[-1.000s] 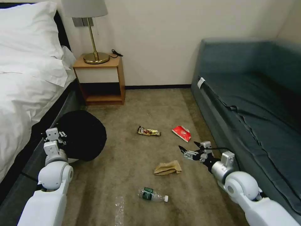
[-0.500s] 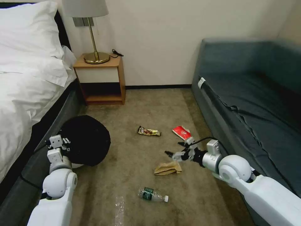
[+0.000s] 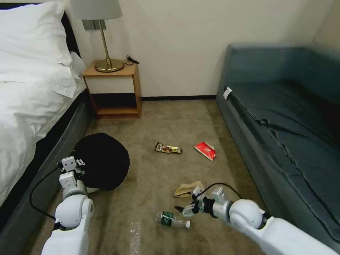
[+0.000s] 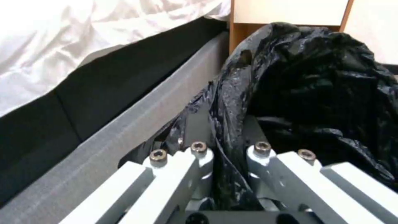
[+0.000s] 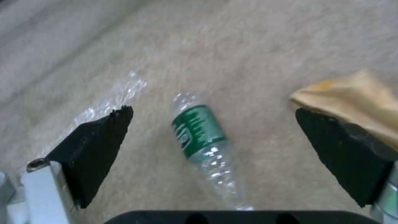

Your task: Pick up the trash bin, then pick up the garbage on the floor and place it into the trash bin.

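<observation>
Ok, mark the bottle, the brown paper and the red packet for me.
bottle [image 3: 165, 218], head view, on its green label.
brown paper [image 3: 187, 189], head view, on the crumpled middle.
red packet [image 3: 206, 150], head view, on its red face.

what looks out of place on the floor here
Litter lies scattered on the carpet: a plastic bottle on its side, crumpled brown paper, a snack wrapper and a red-and-white packet. The trash bin, gripped at its bag by the left gripper, looks tilted beside the bed.
</observation>
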